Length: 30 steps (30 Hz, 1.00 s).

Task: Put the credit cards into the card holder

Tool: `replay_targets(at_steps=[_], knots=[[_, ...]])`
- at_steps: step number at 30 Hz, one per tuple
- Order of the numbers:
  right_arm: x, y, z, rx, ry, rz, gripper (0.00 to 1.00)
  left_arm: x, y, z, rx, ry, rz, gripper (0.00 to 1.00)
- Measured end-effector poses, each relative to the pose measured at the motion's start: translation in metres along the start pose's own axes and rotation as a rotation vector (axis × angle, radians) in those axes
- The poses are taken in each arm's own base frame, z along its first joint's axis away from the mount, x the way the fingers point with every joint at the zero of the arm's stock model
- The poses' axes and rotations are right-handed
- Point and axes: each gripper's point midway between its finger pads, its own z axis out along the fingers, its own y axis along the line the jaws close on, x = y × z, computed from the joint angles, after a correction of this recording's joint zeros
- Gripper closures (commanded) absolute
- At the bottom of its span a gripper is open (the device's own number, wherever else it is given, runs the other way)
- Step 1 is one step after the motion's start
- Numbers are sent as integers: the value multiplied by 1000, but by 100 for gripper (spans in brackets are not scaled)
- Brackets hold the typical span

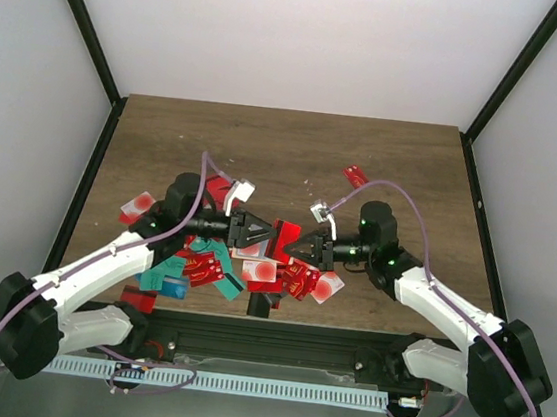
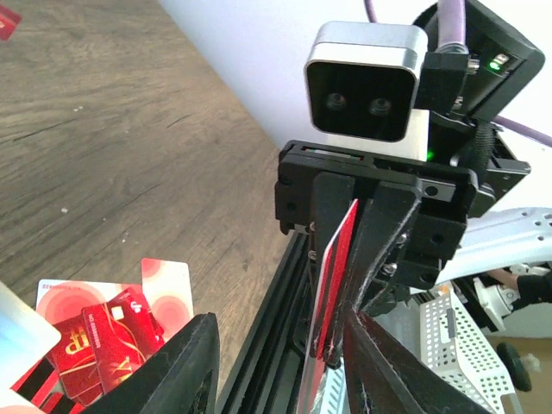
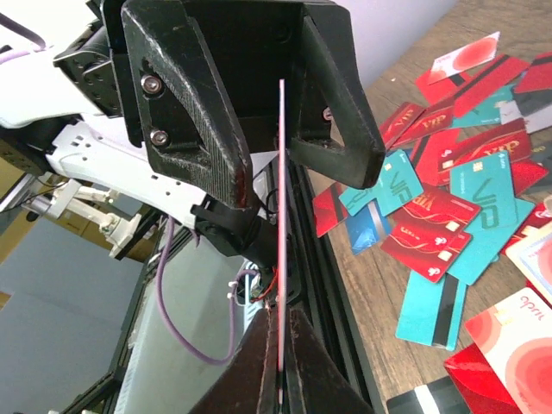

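Plainly, everything turned on one red card (image 2: 338,259) held in the air between the two arms, above the loose heap of credit cards (image 3: 448,216) on the desk (image 1: 285,149). The right end effector (image 3: 280,366) was pinched together on one side of it, the card held flat with its long axis across the line that joined the two wrists. Its free side reached straight into the left end effector (image 3: 289,172), whose fingers stood apart on either side of the thin edge, one close beside it and the other with a clear gap, so nothing gripped that side yet. The left arm was therefore the nearer one to the free side, and by my reading the next move was for it to close squarely on the card's flat faces. The card holder I could not pick out in any view — it may have lain under the arms.
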Motion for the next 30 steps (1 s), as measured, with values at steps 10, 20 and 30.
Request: replay_targets(at_steps=[10,20,30], knots=[[-4,13,0,-61,-2,-34,99,3,-16,2,60,14,10,73],[-6,14,0,-73,-3,-22,99,4,-26,3,105,16,35,96],[-7,15,1,-97,1,-22,99,4,-30,1,115,-1,55,96]])
